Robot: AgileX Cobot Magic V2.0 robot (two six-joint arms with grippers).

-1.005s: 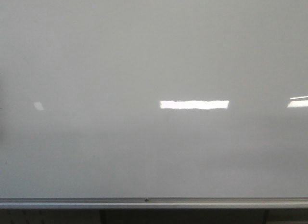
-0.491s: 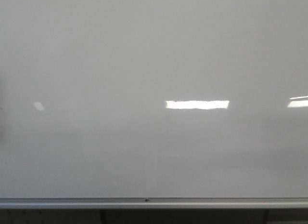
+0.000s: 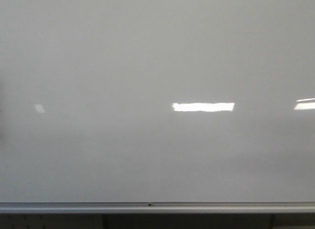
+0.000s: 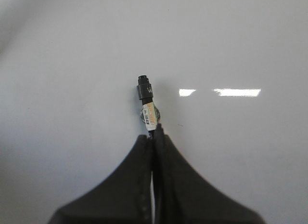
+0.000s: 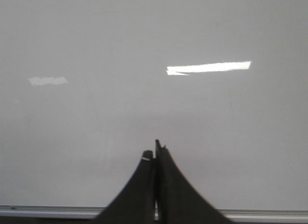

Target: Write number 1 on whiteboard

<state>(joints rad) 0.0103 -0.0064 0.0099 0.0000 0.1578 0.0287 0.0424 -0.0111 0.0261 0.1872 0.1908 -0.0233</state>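
Observation:
The whiteboard (image 3: 147, 56) is glossy grey-white and fills the front view, with a silver frame strip (image 3: 157, 207) along its lower edge. I see no black stroke on it there, so the number 1 does not show. Neither arm appears in the front view. In the left wrist view my left gripper (image 4: 155, 133) is shut with nothing in it, and a marker (image 4: 148, 106) hangs on the board beyond it. The marker has a labelled barrel, and its black end (image 4: 144, 85) points up along the board. My right gripper (image 5: 155, 154) is shut with nothing in it and faces the whiteboard (image 5: 96, 118) from a distance.
Bright rectangular light reflections (image 3: 203, 107) lie on the board, with another (image 3: 305, 105) at the right edge. A faint thin mark (image 5: 231, 105) shows in the right wrist view; I cannot tell what it is. Dark space lies below the frame strip (image 5: 48, 212).
The left end of the central light reflection has drawn in to the right. Nothing else on the board differs.

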